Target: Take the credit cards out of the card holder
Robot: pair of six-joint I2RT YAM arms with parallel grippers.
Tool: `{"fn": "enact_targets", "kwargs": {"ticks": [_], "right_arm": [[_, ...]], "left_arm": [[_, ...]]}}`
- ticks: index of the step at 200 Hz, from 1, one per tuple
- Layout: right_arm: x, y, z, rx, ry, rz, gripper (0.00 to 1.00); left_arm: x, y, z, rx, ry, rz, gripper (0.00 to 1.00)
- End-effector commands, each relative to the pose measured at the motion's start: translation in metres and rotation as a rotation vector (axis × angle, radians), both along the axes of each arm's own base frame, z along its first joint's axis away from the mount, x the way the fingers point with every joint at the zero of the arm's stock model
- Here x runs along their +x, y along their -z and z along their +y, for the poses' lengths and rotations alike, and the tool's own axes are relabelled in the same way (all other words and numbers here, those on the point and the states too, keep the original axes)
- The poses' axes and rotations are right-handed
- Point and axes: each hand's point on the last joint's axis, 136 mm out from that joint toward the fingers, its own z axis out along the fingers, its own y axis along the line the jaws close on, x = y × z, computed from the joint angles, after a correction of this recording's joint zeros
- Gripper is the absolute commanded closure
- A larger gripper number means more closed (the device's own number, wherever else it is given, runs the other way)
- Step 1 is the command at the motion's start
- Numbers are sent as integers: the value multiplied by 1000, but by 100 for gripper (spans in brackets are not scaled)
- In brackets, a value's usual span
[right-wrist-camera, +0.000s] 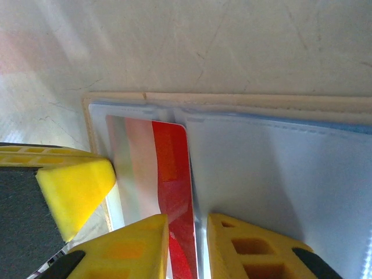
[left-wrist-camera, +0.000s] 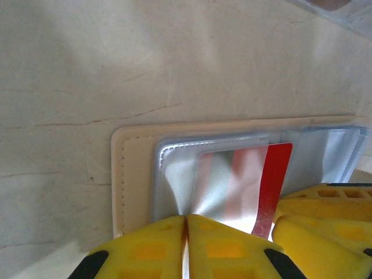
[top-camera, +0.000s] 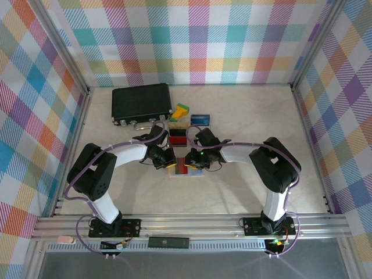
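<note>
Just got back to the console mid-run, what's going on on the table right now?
Both arms are bent over the card holder near the table's middle. The left tool is pinched shut on the holder's left end, pinning it. The right tool straddles a red card that is still partly inside a pocket, apparently to draw it out. A blue card and another red card already lie loose behind the holder.

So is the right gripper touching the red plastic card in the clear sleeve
Touching. In the right wrist view, the right gripper's yellow fingers straddle the red card's edge, open around it at the translucent card holder.
</note>
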Motion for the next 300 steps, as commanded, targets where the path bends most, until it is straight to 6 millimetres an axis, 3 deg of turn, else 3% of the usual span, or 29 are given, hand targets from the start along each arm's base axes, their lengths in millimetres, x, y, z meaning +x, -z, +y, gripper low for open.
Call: {"fn": "enact_targets", "kwargs": {"ticks": [1, 81, 157, 189, 249, 273, 300], "right_arm": [[-1, 0, 5, 13, -31, 6, 75], [2, -6, 5, 21, -23, -15, 84], [4, -10, -30, -103, 27, -135, 94], [8, -27, -34, -85, 12, -245, 97], [19, -82, -37, -42, -98, -520, 100], [20, -98, -36, -27, -170, -604, 100], [21, -115, -32, -52, -293, -691, 100]], "left_arm": [[-22, 32, 17, 88, 1, 81, 90], [-25, 39, 24, 123, 13, 83, 91], [-18, 30, 26, 124, 0, 53, 88], [-7, 10, 17, 63, -21, 6, 84], [26, -60, 6, -112, -94, -164, 66], [32, -77, 21, -113, -140, -210, 58], [33, -84, 57, -44, -224, -224, 49]]}}
